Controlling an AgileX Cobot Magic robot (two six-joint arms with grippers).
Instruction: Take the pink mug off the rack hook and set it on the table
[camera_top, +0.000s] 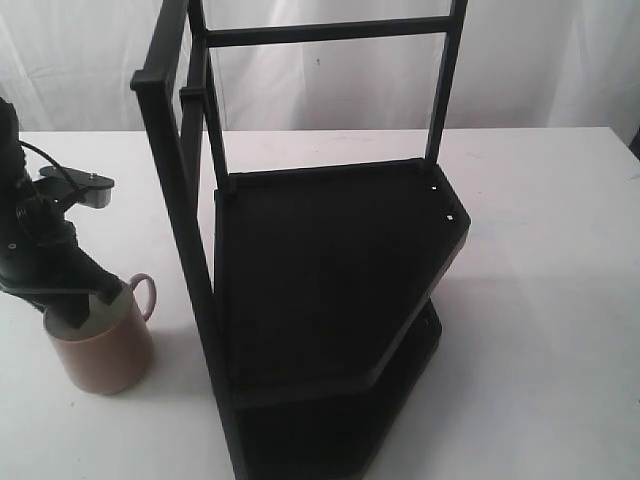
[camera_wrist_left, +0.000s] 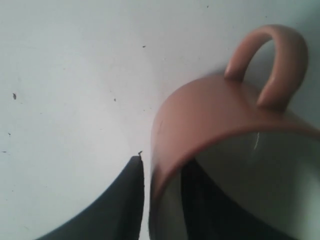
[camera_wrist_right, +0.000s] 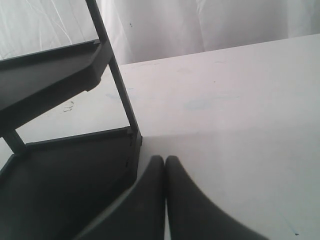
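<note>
Up front the left claw is part open around the pink mug rim, one finger inside and one outside, with the mug upright on the table just beside the rack, rack hook bare farther back, and the right claw pinched shut on nothing by the lower shelf.

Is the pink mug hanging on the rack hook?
No, the pink mug stands upright on the table, beside the rack and apart from it.
</note>
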